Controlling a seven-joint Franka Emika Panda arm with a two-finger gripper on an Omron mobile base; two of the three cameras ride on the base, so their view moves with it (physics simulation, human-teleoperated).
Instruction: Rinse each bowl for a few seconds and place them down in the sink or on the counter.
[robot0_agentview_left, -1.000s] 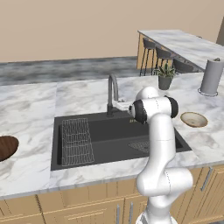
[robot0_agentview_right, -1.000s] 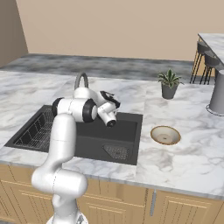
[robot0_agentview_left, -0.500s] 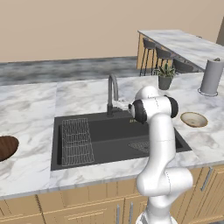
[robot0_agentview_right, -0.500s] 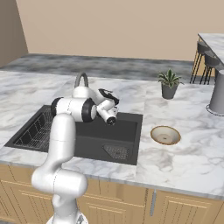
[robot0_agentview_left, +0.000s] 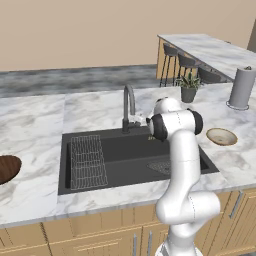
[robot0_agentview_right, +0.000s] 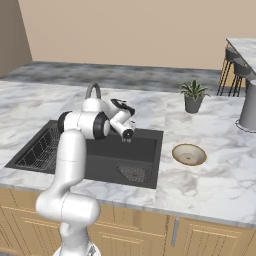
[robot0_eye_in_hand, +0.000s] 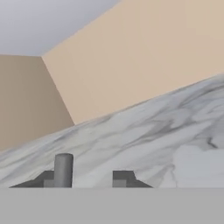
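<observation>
The hand (robot0_agentview_right: 128, 134) hangs over the sink (robot0_agentview_left: 115, 172), close beside the tap (robot0_agentview_left: 129, 107), and carries nothing. In the hand view its 2 finger tips (robot0_eye_in_hand: 63, 170) rise well apart with marble and part of the grey tap between them, so the fingers are spread.

Neither of the 2 bowls is in the basin yet. The wide dark wood-grained bowl (robot0_agentview_left: 7, 168) sits on the worktop (robot0_agentview_left: 30, 125) far to the left of the sink, cut off by the picture edge. The smaller tan bowl (robot0_agentview_right: 189, 154) with the brown rim rests on the worktop just to the right of the sink, well apart from the plant pot (robot0_agentview_right: 193, 98) behind it.

Both bowls look rigid and light, and shallow with thin walls, so the likely hold is a pinch across the rim, 1 finger inside and 1 outside. A glazed or wet rim could slip, so a firm bite low on the wall seems wiser. The tan bowl is the nearer reach.
</observation>
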